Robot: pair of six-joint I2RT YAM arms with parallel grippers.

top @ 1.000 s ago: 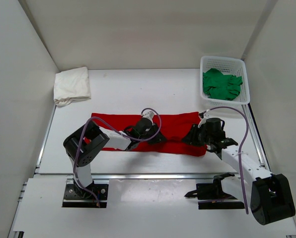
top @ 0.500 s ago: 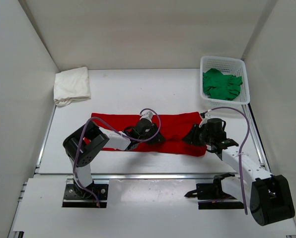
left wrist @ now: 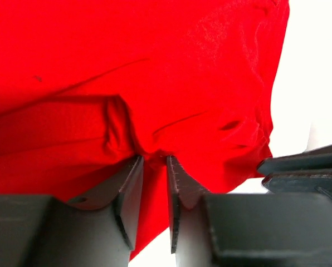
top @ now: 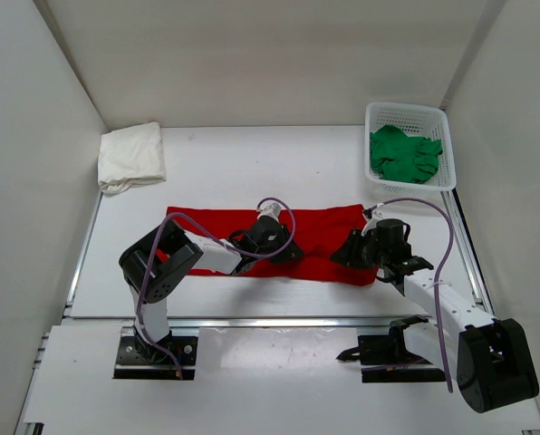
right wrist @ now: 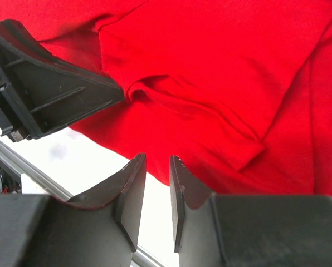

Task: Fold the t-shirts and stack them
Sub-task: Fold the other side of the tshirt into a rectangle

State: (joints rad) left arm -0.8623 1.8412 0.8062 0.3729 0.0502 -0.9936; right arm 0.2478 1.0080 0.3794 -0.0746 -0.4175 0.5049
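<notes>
**Far left, back of the table [top: 252, 168].** The white t-shirt [top: 131, 157] lies folded in a compact bundle close to the left wall. It is well apart from both of my arms.

**Centre.** The red t-shirt [top: 324, 227] lies as a long flat band across the table, running left to right just beyond my two arms. My left hand [left wrist: 154, 161] is down on the band's near edge, about midway along it. In the left wrist view its fingers [left wrist: 127, 192] stand a narrow gap apart. A puckered fold of red cloth sits right at their tips, and creases run out from that spot. Red shows through most of the gap, with bare table at its lower end. I cannot tell whether the fingers clamp the fold or only straddle it.

**Right of centre.** My right hand [right wrist: 157, 161] sits low at the band's near right corner. Its fingers are slightly parted. Bare table shows between them and they hold nothing. Their tips reach just to the near hem of the red cloth, and a flap with a stitched edge lies flat beyond them. The dark body of my left hand shows close by at the upper left of that view.

**Far right, back corner.** The white mesh basket [top: 407, 107] stands against the right wall. The green t-shirt [top: 401, 154] lies crumpled and unfolded inside it.
</notes>
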